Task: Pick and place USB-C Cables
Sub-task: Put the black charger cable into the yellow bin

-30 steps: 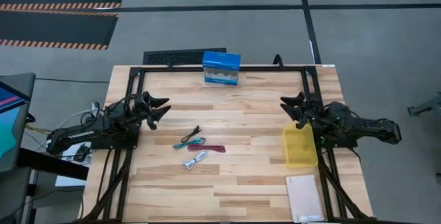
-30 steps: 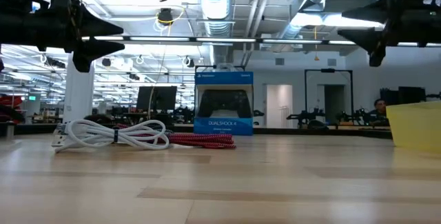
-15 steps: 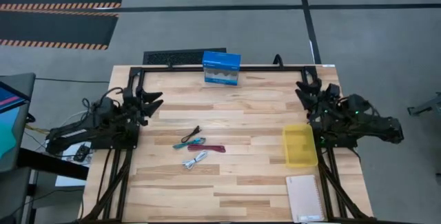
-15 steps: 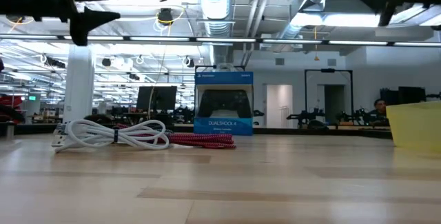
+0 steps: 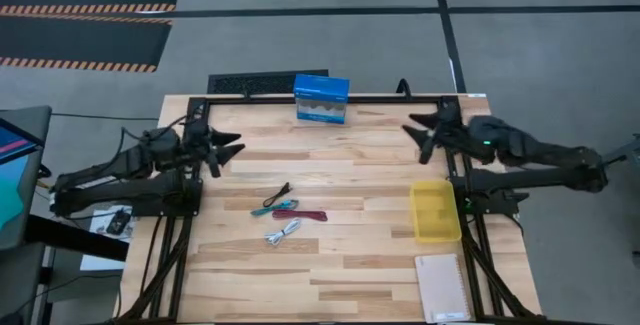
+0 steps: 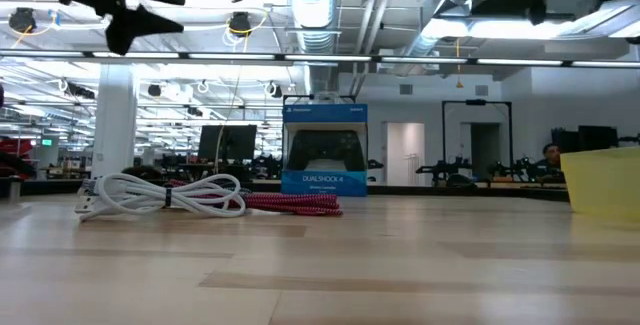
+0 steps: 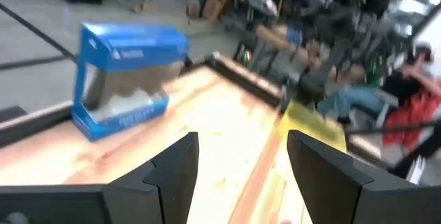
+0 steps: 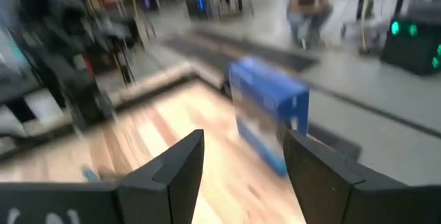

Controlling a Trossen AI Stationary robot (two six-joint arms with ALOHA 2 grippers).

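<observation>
Light, limp USB-C Cables (image 5: 287,212) at frame centre are best pinched mid-coil; left pincer (image 5: 227,151) and right pincer (image 5: 420,135) are held open, empty.

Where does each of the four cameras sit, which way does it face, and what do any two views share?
High view: above the table, facing straight down; both arms, left gripper, right gripper, four USB-C cables.
Low view: at table-top height, facing level across; white cable, blue box, arm parts overhead.
Left wrist view: on the left wrist, facing forward; own open jaws, blue box, yellow bin.
Right wrist view: on the right wrist, facing forward; own open jaws.
Shared: all four show the blue box.
</observation>
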